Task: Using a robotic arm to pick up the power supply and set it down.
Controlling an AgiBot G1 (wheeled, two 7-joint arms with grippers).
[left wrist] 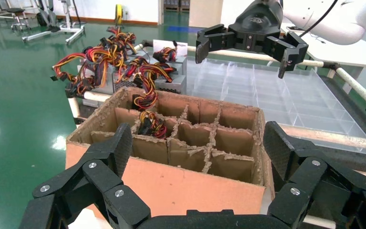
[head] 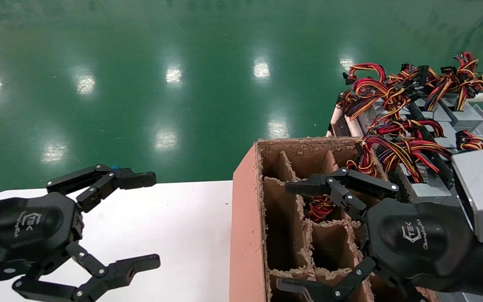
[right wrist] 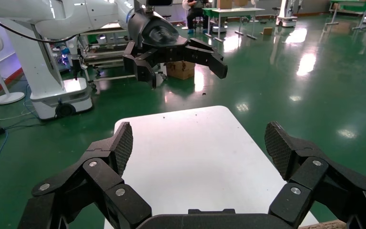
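Right gripper (head: 285, 235) hangs wide open and empty over the carton (head: 245, 218), above one power supply (head: 320, 206) down in a cell; more supplies (head: 417, 184) sit behind. Left gripper (head: 157, 222) hangs open over the table (head: 183, 235)

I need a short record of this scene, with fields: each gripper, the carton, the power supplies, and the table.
left gripper: open, empty, above the white table
right gripper: open, empty, above the carton
carton: brown cardboard with dividers, standing beside the table; a wire bundle shows in one cell
power supplies: many silver-grey boxes with red, yellow and black wires, on the rack behind the carton
task state: no power supply gripped
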